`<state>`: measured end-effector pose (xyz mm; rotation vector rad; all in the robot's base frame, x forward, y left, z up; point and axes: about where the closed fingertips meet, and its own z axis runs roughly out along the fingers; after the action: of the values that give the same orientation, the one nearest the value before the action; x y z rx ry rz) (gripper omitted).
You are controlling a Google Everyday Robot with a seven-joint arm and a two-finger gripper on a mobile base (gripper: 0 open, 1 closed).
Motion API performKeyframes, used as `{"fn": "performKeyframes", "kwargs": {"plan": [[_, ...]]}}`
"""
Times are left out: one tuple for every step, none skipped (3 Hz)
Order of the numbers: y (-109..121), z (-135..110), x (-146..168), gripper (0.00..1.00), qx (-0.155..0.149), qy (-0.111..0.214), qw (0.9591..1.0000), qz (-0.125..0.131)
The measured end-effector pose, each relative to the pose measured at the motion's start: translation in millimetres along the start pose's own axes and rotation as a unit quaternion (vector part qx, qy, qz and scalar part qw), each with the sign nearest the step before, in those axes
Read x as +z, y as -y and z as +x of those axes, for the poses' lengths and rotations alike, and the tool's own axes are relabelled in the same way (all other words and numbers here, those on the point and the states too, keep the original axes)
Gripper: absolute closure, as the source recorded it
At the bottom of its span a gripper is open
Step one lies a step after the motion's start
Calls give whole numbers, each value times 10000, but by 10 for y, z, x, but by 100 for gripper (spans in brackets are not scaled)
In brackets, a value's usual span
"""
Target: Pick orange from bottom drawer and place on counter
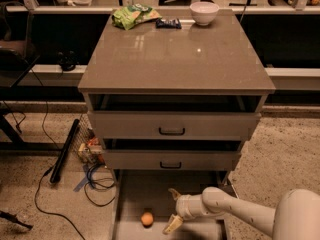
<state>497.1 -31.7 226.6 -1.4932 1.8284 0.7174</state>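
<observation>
While orange (147, 218) lies in bottom drawer (145, 191), spread hand (173, 209) beside, bowl (204, 12) on counter (175, 54)

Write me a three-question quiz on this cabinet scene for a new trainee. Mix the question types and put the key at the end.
1. True or false: the orange lies on the counter.
2. Pick one. The tool is: A) shut on the orange; B) open, low in the bottom drawer, beside the orange; C) raised above the counter.
3. Short answer: what lies on the counter between the green bag and the white bowl?

Key
1. False: it lies in the bottom drawer.
2. B.
3. The small dark packet.
</observation>
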Motion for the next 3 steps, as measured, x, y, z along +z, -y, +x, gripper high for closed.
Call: {"fn": "performKeyframes", "kwargs": {"plan": [[-14, 35, 277, 0, -178, 276, 9994, -56], [-46, 71, 559, 0, -278, 299, 9991, -153], [-90, 91, 835, 0, -331, 299, 9985, -311]]}}
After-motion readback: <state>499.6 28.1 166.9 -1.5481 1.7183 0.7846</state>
